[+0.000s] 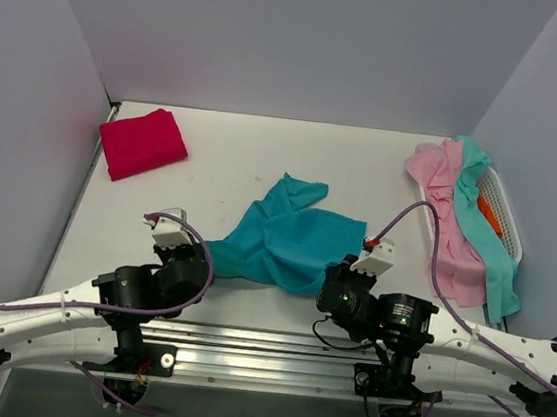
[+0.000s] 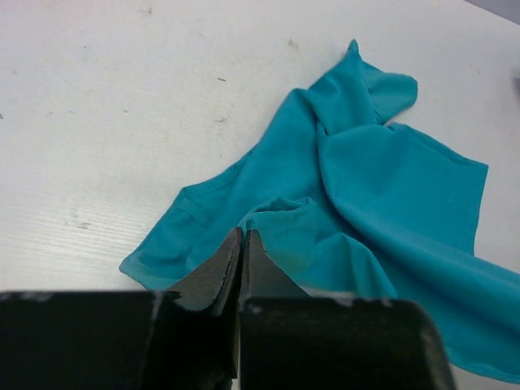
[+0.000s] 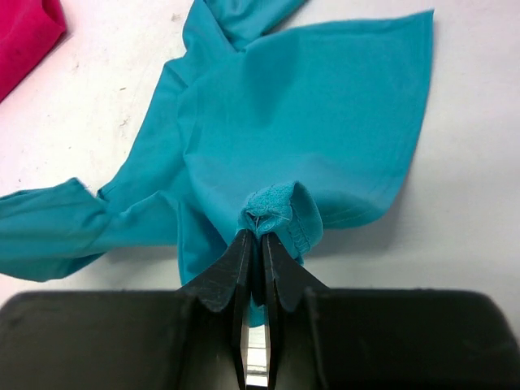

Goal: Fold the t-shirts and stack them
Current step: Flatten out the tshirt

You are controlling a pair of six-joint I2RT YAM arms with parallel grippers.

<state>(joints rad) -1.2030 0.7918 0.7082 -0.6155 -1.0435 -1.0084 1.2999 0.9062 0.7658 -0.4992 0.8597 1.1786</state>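
My left fingers (image 2: 215,272) and right fingers (image 3: 227,272) clamp the crumpled teal cotton t-shirt (image 1: 290,240); folded crimson shirt (image 1: 142,143) back-left, white basket (image 1: 508,210) with pale pink shirt (image 1: 449,213) right.

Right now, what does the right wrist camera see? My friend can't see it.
The right hand is pinched shut on a bunched fold of the crumpled teal t-shirt, which spreads across the white table. A red t-shirt peeks in at the top left corner.

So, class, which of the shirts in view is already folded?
The red shirt, far left: a compact, flat packet. The teal shirt lies crumpled; the pink shirt and aqua shirt hang over the basket.
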